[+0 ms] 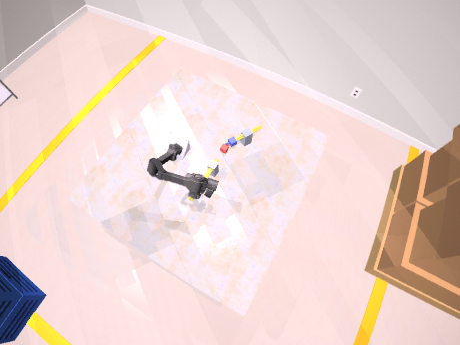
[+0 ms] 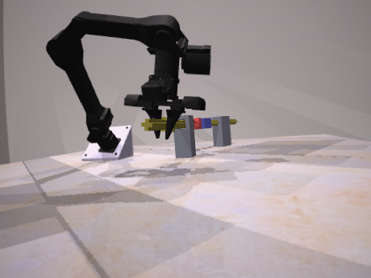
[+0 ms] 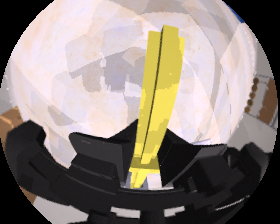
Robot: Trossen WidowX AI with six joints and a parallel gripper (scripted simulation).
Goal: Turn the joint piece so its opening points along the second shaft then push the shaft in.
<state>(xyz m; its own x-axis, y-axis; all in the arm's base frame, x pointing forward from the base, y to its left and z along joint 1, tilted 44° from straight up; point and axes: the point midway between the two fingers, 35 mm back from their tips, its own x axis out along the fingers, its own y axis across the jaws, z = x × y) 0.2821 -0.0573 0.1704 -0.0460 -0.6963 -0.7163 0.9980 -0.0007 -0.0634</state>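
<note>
The second shaft (image 1: 208, 172) (image 2: 149, 124) (image 3: 160, 90) is yellow and runs through its grey block (image 1: 214, 168) (image 2: 185, 143). My gripper (image 2: 162, 137) (image 3: 146, 122) is shut on this shaft, on the side of the block away from the joint. The joint has a red piece (image 1: 224, 148) (image 2: 197, 123) next to a blue piece (image 1: 232, 141) (image 2: 206, 122) on the end of the first shaft (image 1: 257, 128) (image 2: 234, 122). In the top view a gap shows between the second shaft's near tip and the red piece. The red piece's opening is too small to make out.
The first shaft's grey block (image 1: 246, 137) (image 2: 222, 134) stands upright beyond the joint. The arm's white base (image 2: 124, 139) is to the left in the exterior view. A wooden shelf (image 1: 425, 227) and a blue crate (image 1: 17, 297) stand far off.
</note>
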